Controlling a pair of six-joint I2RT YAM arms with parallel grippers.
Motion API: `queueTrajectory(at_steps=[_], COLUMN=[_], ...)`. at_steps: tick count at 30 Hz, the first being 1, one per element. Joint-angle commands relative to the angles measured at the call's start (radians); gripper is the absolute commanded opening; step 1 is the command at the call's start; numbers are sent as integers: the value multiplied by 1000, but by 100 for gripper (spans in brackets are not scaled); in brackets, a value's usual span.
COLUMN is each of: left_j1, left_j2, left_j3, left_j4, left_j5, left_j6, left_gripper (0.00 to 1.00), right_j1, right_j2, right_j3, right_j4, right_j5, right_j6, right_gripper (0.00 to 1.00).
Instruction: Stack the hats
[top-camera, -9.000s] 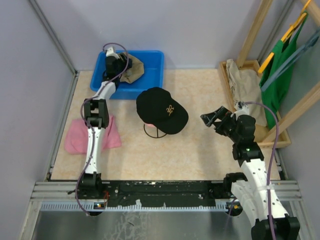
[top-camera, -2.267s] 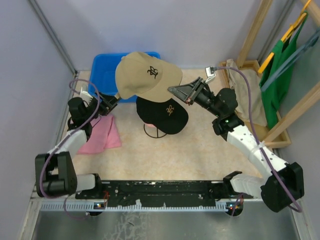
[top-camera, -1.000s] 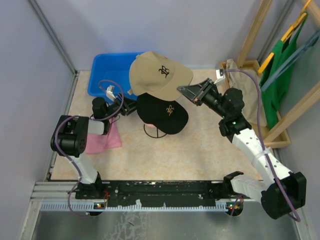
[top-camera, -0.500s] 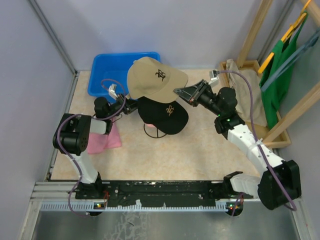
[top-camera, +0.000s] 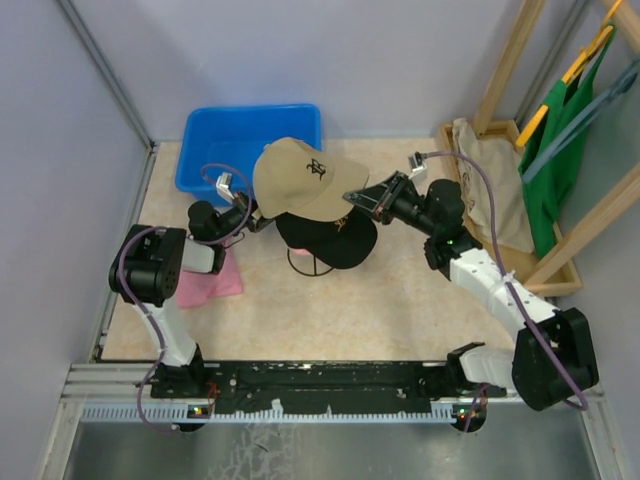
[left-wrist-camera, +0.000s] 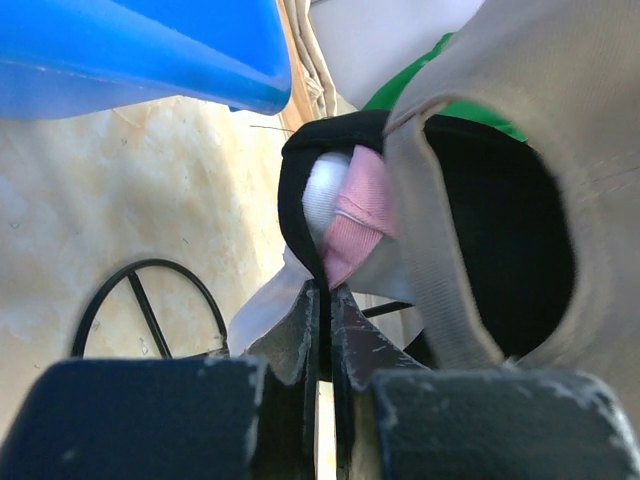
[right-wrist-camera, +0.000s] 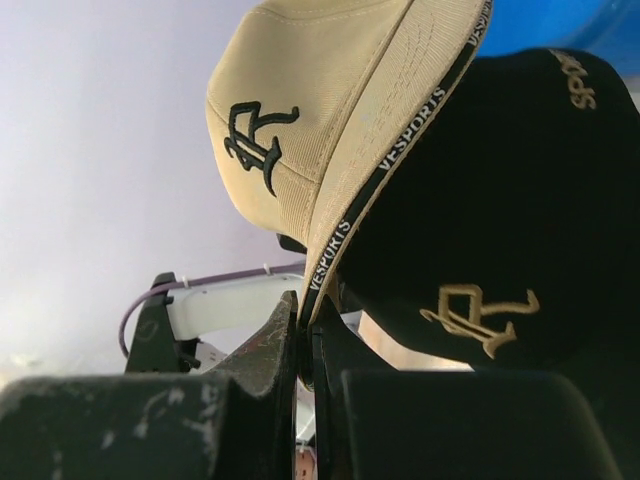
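Hovering over the stack, the tan cap (top-camera: 300, 178) hangs from the right gripper (top-camera: 350, 196), whose two fingers we see pressed together on the edge of its brim. The embroidered logo faces up, above those fingertips in the wrist view. Just ahead of the same fingertips and under the brim sits the black cap (top-camera: 335, 245) on a wire stand (top-camera: 310, 265). The tan crown overlaps the black one from above, though we cannot tell whether the two touch.

Opposite, the left gripper (top-camera: 258, 222) reaches in at the rear of the caps. Its fingers are drawn nearly together, with the black cap's back hem running down into the thin slit between them — a pinch, as far as we can see. Just above those fingertips, tucked inside the black cap, show a white cap (left-wrist-camera: 322, 195) and a pink cap (left-wrist-camera: 365, 205). The tan cap's rear strap arches to the right of that gripper, apart from its fingers. A blue bin (top-camera: 215, 150) stands beyond the left gripper — and a pink cloth (top-camera: 210, 280) lies beside its arm.
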Motion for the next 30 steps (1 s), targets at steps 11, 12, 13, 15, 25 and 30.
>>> queueTrajectory(at_steps=[11, 12, 13, 15, 25, 30], left_j1=[-3, -3, -3, -3, -3, -3], left_j2=[53, 54, 56, 61, 75, 85], left_j3=[-30, -30, -32, -37, -54, -62], left_j4=[137, 139, 140, 148, 172, 186], left_j5=[25, 25, 25, 26, 30, 31], left_j6=[-51, -51, -53, -55, -62, -67], left_gripper=[0, 0, 0, 0, 0, 0], right_j1=[-58, -64, -70, -81, -102, -115], right_j2=[-140, -150, -160, -180, -221, -187], right_j3=[-129, -141, -155, -183, -365, -379], right_j4=[-66, -70, -75, -81, -4, 30], right_j5=[-33, -35, -35, -38, -45, -62], right_j6=[-49, -51, -53, -56, -35, -40], right_gripper=[0, 0, 0, 0, 0, 0])
